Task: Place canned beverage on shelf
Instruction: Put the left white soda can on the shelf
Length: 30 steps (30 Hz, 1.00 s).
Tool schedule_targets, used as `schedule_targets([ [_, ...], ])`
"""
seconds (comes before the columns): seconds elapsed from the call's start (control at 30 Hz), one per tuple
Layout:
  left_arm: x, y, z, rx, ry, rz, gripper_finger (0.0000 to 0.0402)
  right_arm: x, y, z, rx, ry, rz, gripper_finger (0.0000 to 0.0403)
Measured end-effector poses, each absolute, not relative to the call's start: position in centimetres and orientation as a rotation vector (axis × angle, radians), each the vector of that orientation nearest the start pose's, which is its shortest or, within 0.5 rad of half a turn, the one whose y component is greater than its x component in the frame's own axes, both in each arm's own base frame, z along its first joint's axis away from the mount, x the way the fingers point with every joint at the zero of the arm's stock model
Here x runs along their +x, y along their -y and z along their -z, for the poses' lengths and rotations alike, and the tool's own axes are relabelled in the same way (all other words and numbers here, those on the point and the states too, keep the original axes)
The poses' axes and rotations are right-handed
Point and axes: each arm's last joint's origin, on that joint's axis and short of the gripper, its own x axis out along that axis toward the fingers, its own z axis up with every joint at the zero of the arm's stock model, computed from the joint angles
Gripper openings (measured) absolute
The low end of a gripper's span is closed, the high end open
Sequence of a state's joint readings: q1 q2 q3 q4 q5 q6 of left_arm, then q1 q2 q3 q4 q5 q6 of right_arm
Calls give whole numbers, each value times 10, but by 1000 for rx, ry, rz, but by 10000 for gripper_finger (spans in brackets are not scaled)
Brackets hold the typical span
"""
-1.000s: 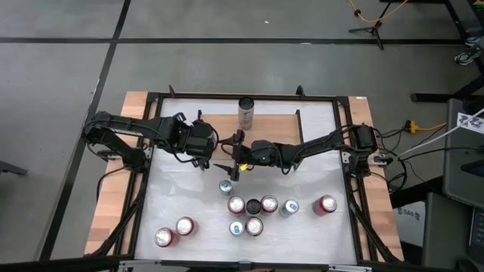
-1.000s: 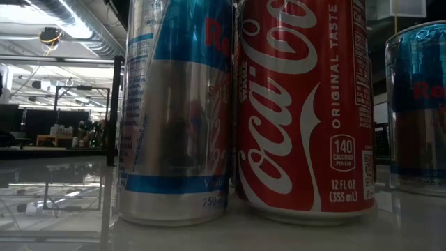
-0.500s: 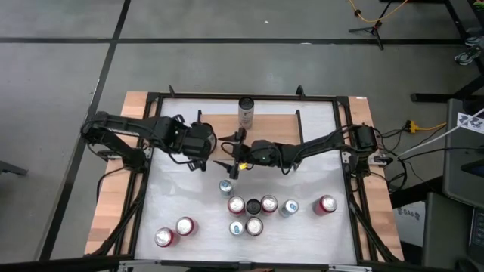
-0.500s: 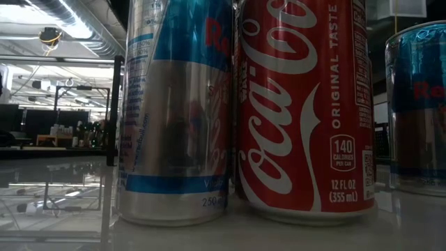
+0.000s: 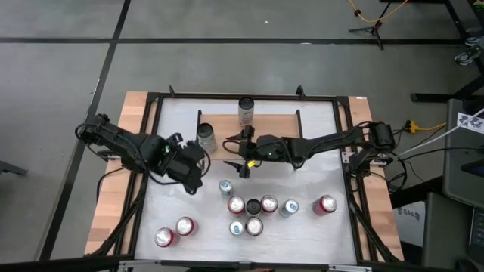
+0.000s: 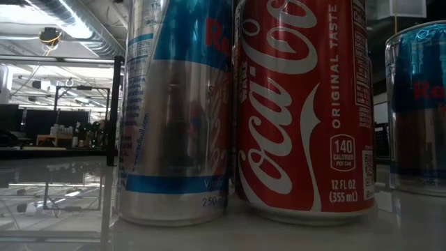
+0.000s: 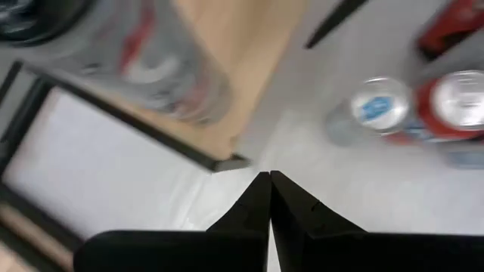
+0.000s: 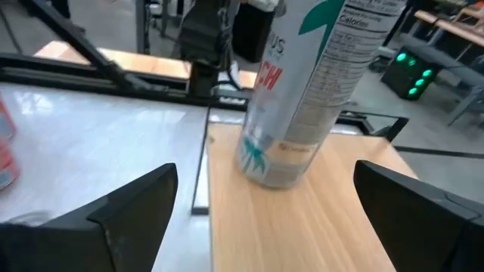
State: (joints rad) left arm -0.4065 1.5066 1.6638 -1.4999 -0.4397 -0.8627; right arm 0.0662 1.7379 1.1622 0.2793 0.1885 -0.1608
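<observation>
Two cans [image 5: 206, 137] stand on the shelf [image 5: 268, 123]; ten wait on the table [image 5: 302, 234]. Left gripper [image 5: 193, 181] clenched, empty; right gripper [image 5: 243, 151] released, holding nothing.

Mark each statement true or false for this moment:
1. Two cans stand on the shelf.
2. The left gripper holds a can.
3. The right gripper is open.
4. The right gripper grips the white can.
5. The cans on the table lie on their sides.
1. True: a silver can and a white can stand on the shelf.
2. False: the left gripper is shut and empty, beside the shelf's corner.
3. True: the right gripper is open.
4. False: the white can stands apart, ahead of the open fingers.
5. False: the loose cans on the table stand upright.
</observation>
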Motion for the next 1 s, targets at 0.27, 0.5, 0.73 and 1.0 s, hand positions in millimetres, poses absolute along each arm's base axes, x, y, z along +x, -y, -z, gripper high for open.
schedule_targets([
  [0.27,240,99,-370,-145,-1028,-537,0,390,-24,-258,-127,-303,-13,392],
  [0.5,243,92,-359,-57,-1027,-602,0,390,-25,-258,-119,-302,-52,392],
  [0.73,251,82,-344,-27,-1022,-636,0,390,-25,-258,-119,-302,-52,392],
  [1.0,261,76,-324,21,-1009,-630,0,390,-25,-258,-121,-302,-41,392],
])
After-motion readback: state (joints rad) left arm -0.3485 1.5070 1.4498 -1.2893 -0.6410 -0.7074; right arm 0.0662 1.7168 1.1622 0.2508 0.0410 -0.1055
